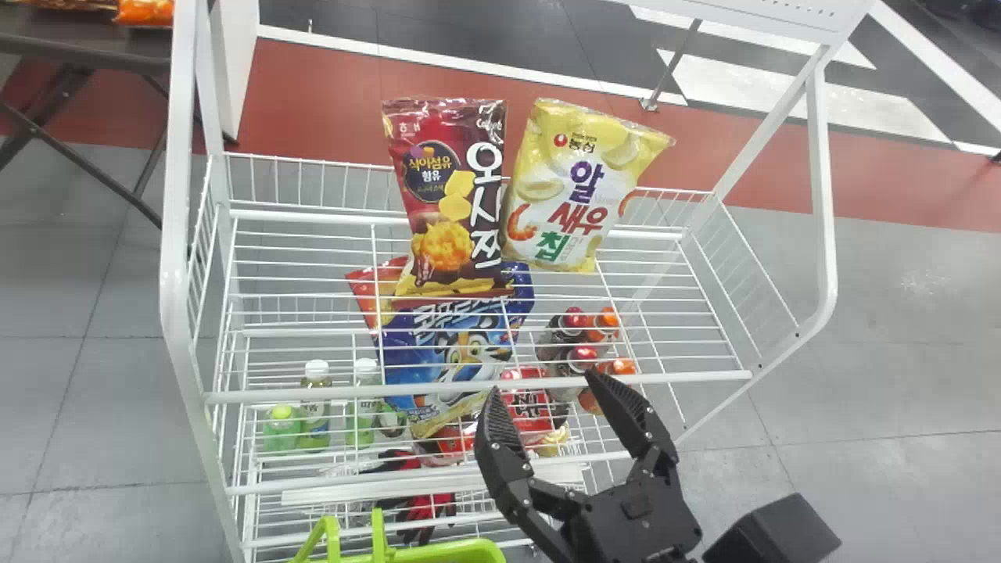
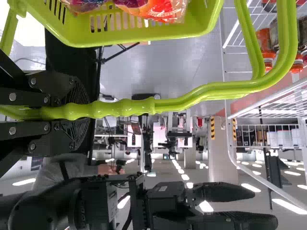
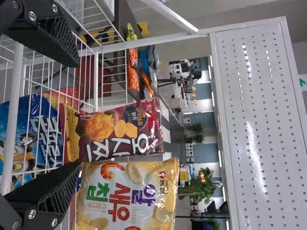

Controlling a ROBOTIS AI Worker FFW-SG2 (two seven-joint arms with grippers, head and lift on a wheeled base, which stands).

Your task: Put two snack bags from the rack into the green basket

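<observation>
Holding the ribbed handle (image 2: 122, 108) of the lime-green plastic basket (image 1: 461, 551), the left gripper (image 2: 79, 111) has its black fingers closed around the grip. The basket is at the near side of the white wire rack (image 1: 477, 388), towards its left. Inside it lie a purple packet (image 2: 84, 5) and a red-and-orange packet (image 2: 153, 8), both glossy.

The right gripper (image 1: 543, 383) is by the rack's front rail, to the right of its middle, with its black fingers spread wide apart.

Two snack bags stand side by side on the rack's top shelf, near its middle and towards the back. The dark maroon bag with a yellow lower end (image 1: 438, 184) is on the left; the yellow-and-white bag with shrimp and chips printed on it (image 1: 567, 184) is on the right, its top tipped to the right. Their neighbouring edges meet.

Below the rack's top shelf, a blue bag with a cartoon tiger (image 1: 450, 352) shows through the wires, a red-and-orange bag (image 1: 371, 285) beside it. Small bottles with pale caps (image 1: 317, 407) stand under the rack's left part, dark bottles with red and orange caps (image 1: 579, 344) under its right part. Red-and-black gloves (image 1: 426, 504) lie lower in the rack. Beyond the rack's back left corner, a dark counter (image 1: 86, 51) carries orange packets (image 1: 145, 12).
</observation>
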